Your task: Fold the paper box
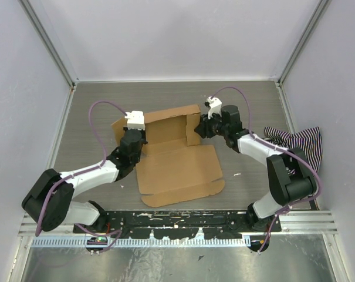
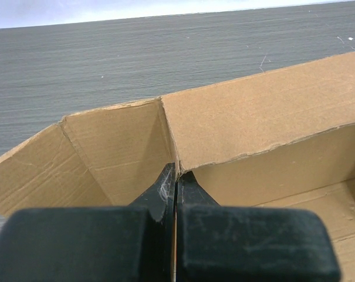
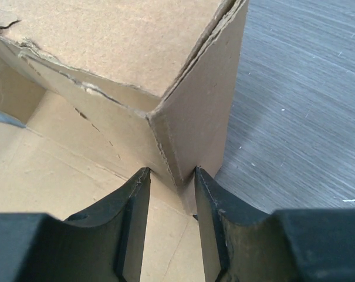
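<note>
The paper box (image 1: pixel 177 170) is a brown cardboard mailer lying mid-table, its back and side walls raised and its lid flap flat toward the near edge. My left gripper (image 1: pixel 142 139) is at the box's left side wall. In the left wrist view the gripper (image 2: pixel 176 170) is shut on a thin edge of the box (image 2: pixel 253 111) at its back left corner. My right gripper (image 1: pixel 199 126) is at the right side wall. In the right wrist view it (image 3: pixel 172 171) is open, its fingers straddling the back right corner of the box (image 3: pixel 107 35).
A black-and-white striped cloth (image 1: pixel 294 144) lies at the right edge of the table, beside the right arm. Grey walls and metal rails enclose the table. A black base rail (image 1: pixel 177 220) runs along the near edge.
</note>
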